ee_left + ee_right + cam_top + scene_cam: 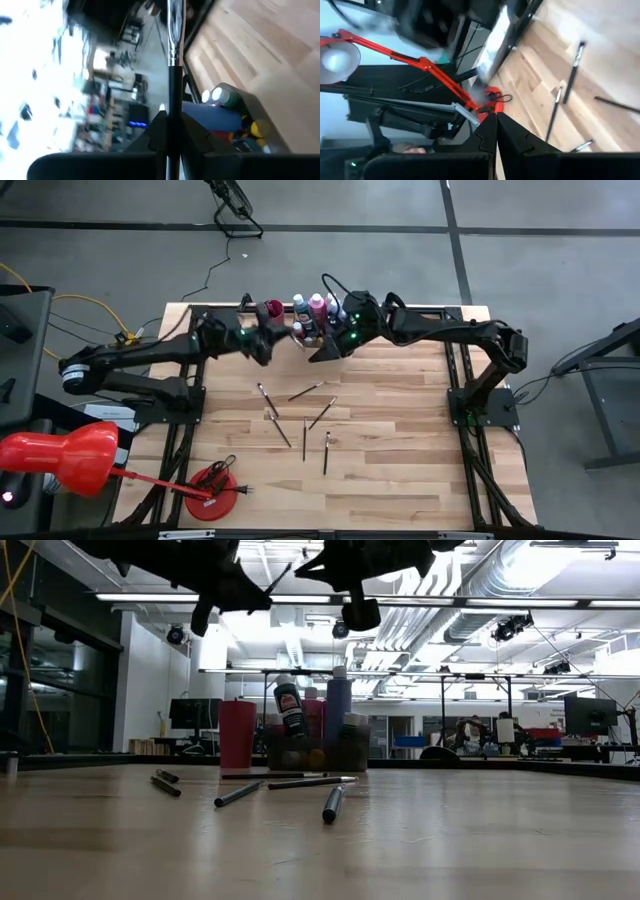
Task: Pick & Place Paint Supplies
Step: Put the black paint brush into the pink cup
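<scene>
Wooden table (400,440) holds loose brushes (304,438); left gripper (172,122) clenches a dark-handled brush (174,60), tip cut off; right gripper (496,125) clenched empty.

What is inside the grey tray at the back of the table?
Upright paint bottles fill the grey tray: pink, blue, white-capped and a dark-labelled one. The grippers overhead in the high view and the tray's front wall in the low view hide the rest.

No text can be read; the label on a paint bottle (290,706) is illegible.
</scene>
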You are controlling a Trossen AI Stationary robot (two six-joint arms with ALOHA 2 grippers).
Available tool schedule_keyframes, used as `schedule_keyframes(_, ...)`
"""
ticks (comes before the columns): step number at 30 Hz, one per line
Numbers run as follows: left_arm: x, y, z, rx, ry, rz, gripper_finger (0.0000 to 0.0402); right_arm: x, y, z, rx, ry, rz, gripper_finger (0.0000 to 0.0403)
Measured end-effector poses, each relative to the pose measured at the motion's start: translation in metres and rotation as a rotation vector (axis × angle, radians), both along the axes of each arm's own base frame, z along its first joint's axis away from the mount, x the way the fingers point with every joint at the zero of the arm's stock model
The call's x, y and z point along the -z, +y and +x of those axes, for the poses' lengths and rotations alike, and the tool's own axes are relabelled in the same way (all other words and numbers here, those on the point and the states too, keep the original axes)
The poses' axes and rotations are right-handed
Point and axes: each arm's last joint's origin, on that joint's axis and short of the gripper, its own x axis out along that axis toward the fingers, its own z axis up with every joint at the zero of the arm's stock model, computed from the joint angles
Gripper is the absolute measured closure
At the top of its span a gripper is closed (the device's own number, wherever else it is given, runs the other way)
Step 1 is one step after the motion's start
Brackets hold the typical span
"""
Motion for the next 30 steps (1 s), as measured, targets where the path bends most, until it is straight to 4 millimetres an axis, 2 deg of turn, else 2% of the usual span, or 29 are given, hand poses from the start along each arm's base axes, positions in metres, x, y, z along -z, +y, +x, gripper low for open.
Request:
schedule_keyframes(6,-0.008,0.038,-0.027,-0.040,-0.156,-0.259,0.0383,-0.010,-0.001,-0.005,0.039,-0.039,-0.080,0.0400)
schedule_keyframes(10,-0.006,0.062,-0.043,-0.058,-0.206,-0.396,0.0383,-0.009,-0.002,-0.005,0.047,-0.036,-0.090,0.0400)
schedule_keyframes(15,-0.001,0.086,-0.055,-0.043,-0.260,-0.527,0.0383,-0.009,0.001,-0.004,0.070,-0.038,-0.135,0.0400)
schedule_keyframes(21,0.012,0.115,-0.057,0.011,-0.309,-0.708,0.0383,-0.008,0.001,-0.003,0.085,-0.037,-0.160,0.0400)
schedule_keyframes(30,0.027,0.146,-0.052,0.086,-0.406,-0.880,0.0383,-0.008,0.000,-0.003,0.103,-0.036,-0.189,0.0400)
